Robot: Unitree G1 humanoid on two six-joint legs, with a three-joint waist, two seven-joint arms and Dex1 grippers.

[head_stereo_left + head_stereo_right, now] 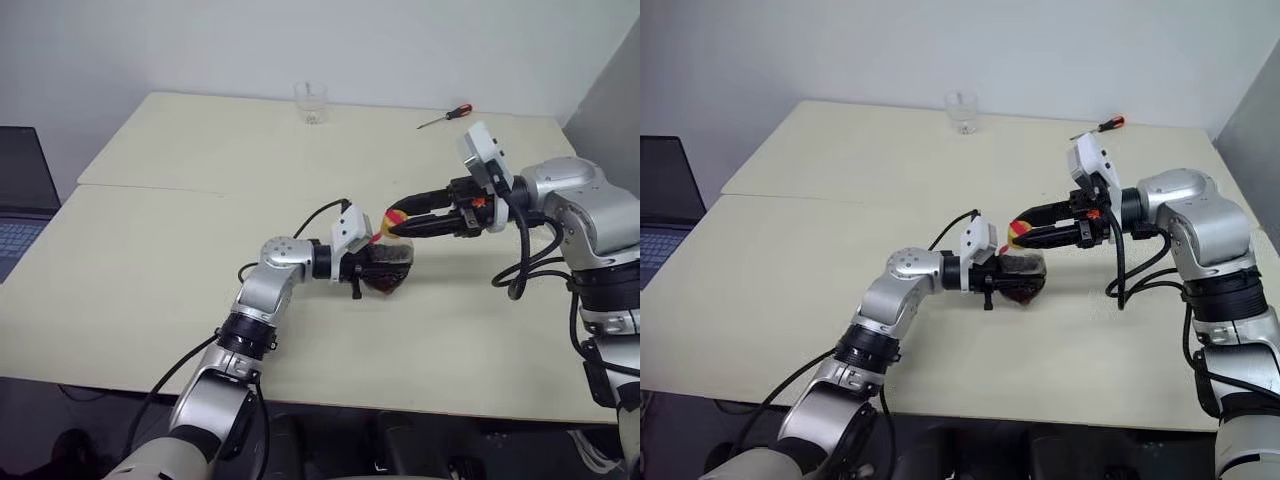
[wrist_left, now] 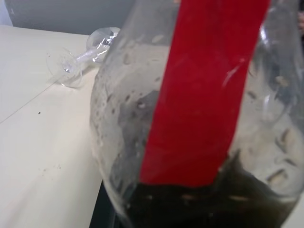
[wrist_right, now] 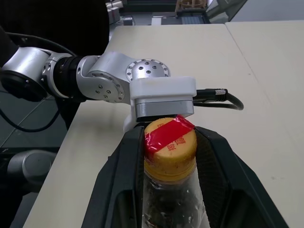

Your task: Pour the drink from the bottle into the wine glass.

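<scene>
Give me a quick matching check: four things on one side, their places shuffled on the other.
Things:
1. cap
2. tumbler
3. screwdriver
4. bottle

Places:
A. near the table's far edge, around the middle
B. held in the left gripper
C. between the fingers of the right gripper
D. near the table's far edge, off to the right

Pairs: 1-C, 2-A, 3-D, 4-B
</scene>
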